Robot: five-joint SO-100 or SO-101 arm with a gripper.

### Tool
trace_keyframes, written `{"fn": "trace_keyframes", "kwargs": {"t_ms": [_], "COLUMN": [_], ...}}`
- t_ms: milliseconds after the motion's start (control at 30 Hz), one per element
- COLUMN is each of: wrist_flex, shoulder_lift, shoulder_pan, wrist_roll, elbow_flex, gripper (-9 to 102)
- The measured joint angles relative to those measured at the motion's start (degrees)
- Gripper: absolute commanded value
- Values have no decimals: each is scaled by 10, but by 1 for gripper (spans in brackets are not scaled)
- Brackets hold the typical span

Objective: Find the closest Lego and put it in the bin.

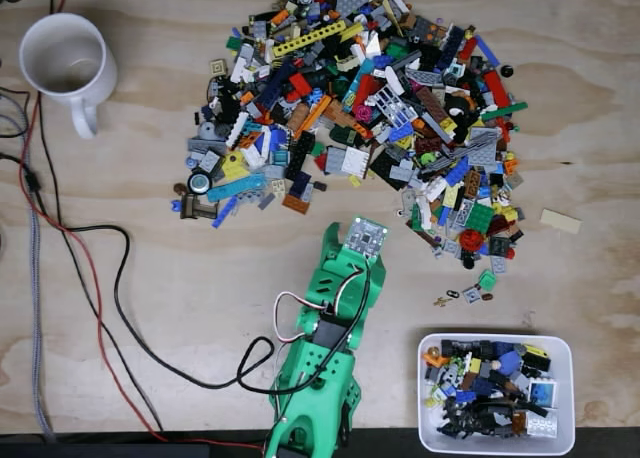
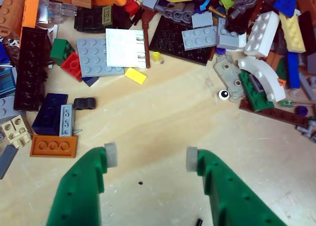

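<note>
We see our hand (image 2: pixel 151 158) open and empty over bare counter (image 2: pixel 163 122), just short of the Lego pile (image 1: pixel 360 118); the bin (image 1: pixel 497 346) sits well apart.

No legible txt/labels anywhere (dark tile print too blurry).

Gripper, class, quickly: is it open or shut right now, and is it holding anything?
Gripper: open and holding nothing; in the wrist view its two green fingers stand apart over bare table, just short of the Lego pile.
</note>
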State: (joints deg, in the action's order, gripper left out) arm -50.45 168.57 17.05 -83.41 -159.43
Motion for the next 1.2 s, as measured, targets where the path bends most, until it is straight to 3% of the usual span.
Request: {"fn": "trace_keyframes", "kwargs": {"t_ms": [567,700,933,1200], "wrist_flex": [45,39,-73,-131], "shoulder_lift": [-50,-209,-544,-680], "shoulder_pan": [-11,19,143,277], "wrist_roll": [25,65,152,183], "elbow_flex": [-46,43,323,415], "gripper": [22,22,22,22]}}
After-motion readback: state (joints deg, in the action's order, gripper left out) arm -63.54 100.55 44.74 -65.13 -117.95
